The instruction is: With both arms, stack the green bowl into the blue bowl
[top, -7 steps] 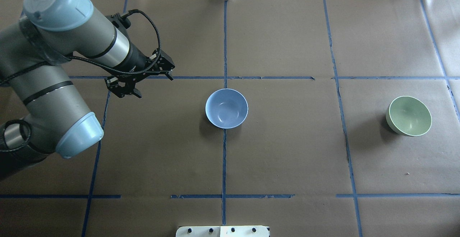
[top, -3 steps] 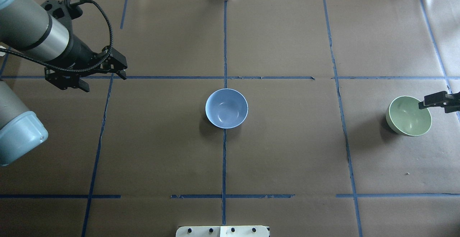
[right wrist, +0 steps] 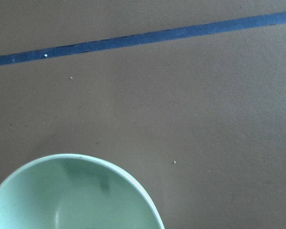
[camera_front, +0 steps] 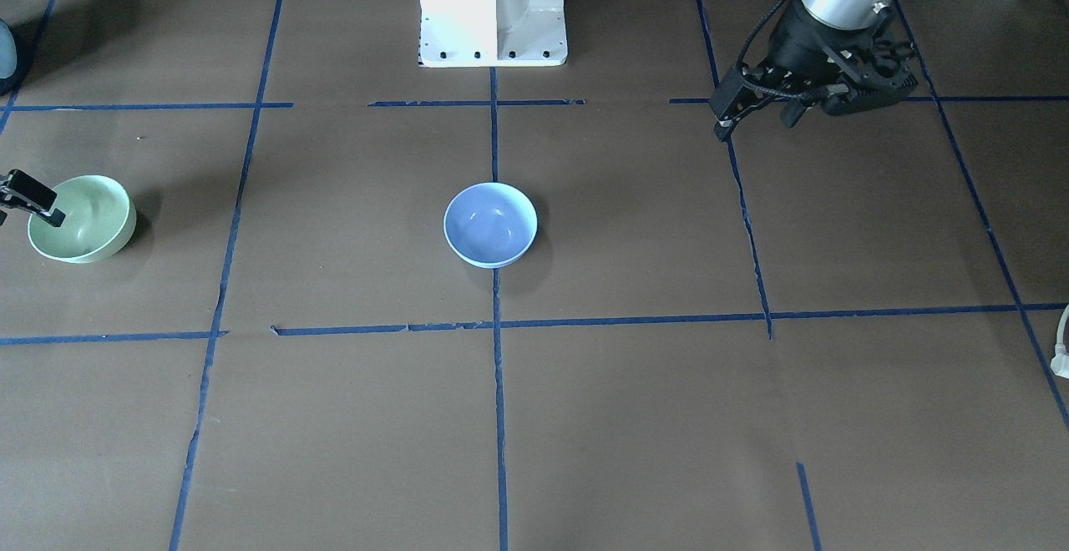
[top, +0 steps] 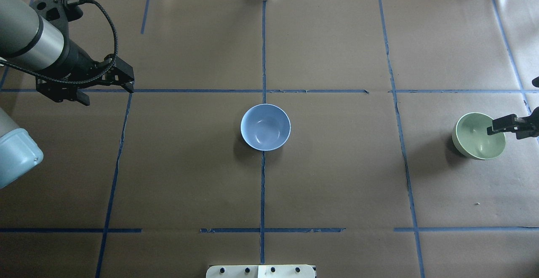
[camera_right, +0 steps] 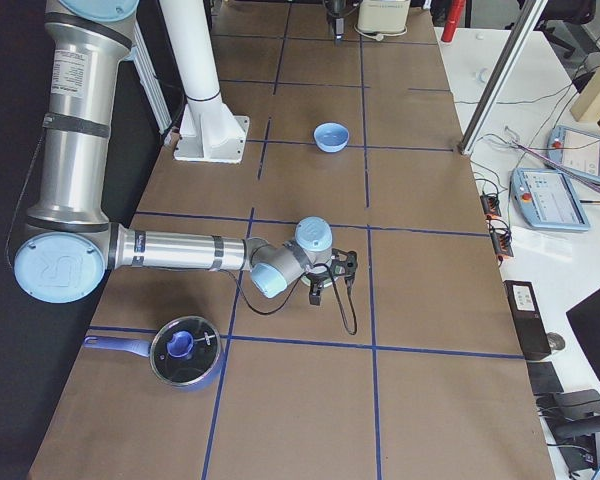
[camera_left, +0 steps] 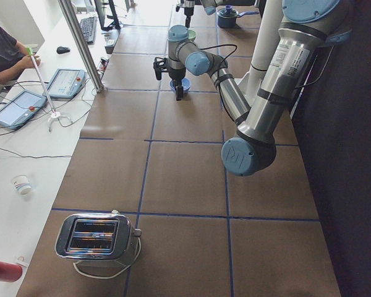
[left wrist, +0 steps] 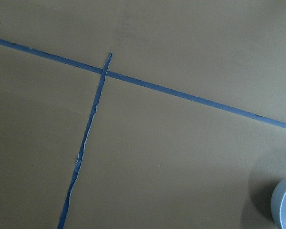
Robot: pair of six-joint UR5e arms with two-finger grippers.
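The green bowl [top: 476,139] sits upright at the table's right end; it also shows in the front view [camera_front: 81,219] and the right wrist view [right wrist: 76,195]. The blue bowl [top: 265,127] sits upright and empty at the table's centre [camera_front: 490,224]. My right gripper [top: 522,128] comes in from the right edge. Its one visible fingertip [top: 497,126] hangs over the green bowl's right rim, and its jaws look spread. My left gripper [top: 107,94] is open and empty above the table, far left of the blue bowl.
The white pedestal base [camera_front: 493,8] stands at the robot's side of the table. A toaster [camera_left: 96,235] sits at the left end. A lidded pot [camera_right: 185,350] sits at the right end, near the right arm. Blue tape lines grid the brown table cover.
My left arm has drawn back to the left, away from the blue bowl. My right gripper has come in from the right edge and now sits over the green bowl's rim.
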